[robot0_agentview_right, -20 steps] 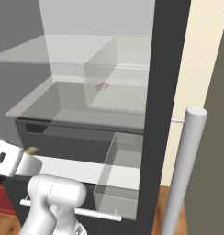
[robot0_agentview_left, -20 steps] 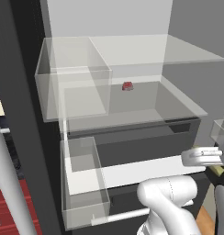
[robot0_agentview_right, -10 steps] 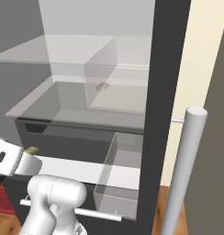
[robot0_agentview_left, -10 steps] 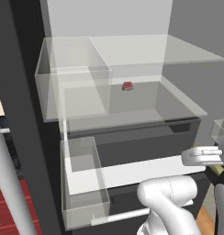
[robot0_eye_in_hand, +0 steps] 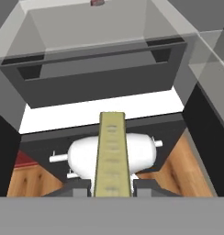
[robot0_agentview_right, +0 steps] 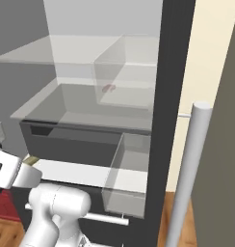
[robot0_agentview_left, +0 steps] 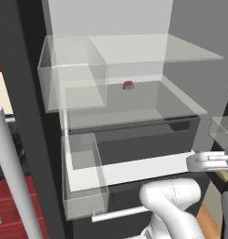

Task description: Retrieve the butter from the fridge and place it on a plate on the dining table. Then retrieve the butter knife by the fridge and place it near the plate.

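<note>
One stick of butter (robot0_eye_in_hand: 113, 156) is in play, and it sits pinched between the two dark fingertips of the gripper (robot0_eye_in_hand: 113, 187), jaws pressed against its long sides; in the hand view it runs straight up from the tips as a narrow pale yellow-olive bar with faint ridged marks along its top face. From the left base view a small yellow-olive end of it (robot0_agentview_left: 224, 175) peeks out beside the white hand (robot0_agentview_left: 208, 162) at the right edge, held out in front of the open fridge (robot0_agentview_left: 27, 116); from the right base view the same end (robot0_agentview_right: 29, 158) shows just above the hand at the lower left. Inside the fridge there is one tiny red item (robot0_agentview_left: 128, 85) lying on the clear shelf beside a clear bin, two clear bins (robot0_agentview_left: 74, 74) on the left side, one upper and one lower, and one dark drawer (robot0_agentview_left: 139, 142) below the shelf, with one pale bar handle (robot0_agentview_left: 117, 214) lower down
</note>
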Available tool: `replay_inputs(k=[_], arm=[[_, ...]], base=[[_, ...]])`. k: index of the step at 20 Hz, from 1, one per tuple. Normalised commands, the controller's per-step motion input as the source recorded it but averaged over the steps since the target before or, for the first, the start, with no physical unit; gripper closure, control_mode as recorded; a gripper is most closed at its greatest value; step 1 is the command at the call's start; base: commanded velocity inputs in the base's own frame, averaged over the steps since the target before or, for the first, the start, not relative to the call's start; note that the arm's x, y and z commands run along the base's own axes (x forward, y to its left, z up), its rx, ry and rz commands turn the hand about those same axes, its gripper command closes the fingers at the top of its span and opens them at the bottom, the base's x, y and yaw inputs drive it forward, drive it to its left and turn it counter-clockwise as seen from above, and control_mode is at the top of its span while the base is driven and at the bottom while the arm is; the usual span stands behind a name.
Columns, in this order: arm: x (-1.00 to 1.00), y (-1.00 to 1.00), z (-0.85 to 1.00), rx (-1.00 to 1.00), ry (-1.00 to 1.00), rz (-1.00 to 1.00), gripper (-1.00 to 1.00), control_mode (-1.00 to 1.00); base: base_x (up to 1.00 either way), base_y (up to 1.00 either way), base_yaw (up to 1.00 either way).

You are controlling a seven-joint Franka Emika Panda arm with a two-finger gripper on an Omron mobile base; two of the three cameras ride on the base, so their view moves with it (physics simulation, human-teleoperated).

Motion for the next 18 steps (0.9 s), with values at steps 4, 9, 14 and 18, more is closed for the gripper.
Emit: replay_inputs(k=[4, 9, 14, 18], arm=[[0.0, 0.0, 0.0, 0.0, 0.0, 0.0, 1.0, 1.0], [0.0, 0.0, 0.0, 0.0, 0.0, 0.0, 1.0, 1.0], [0.0, 0.0, 0.0, 0.0, 0.0, 0.0, 1.0, 1.0], [0.0, 0.0, 0.0, 0.0, 0.0, 0.0, 1.0, 1.0]], base=[[-0.61, 0.0, 0.0], [-0.64, 0.0, 0.0], [-0.79, 0.0, 0.0], [-0.83, 0.0, 0.05]])
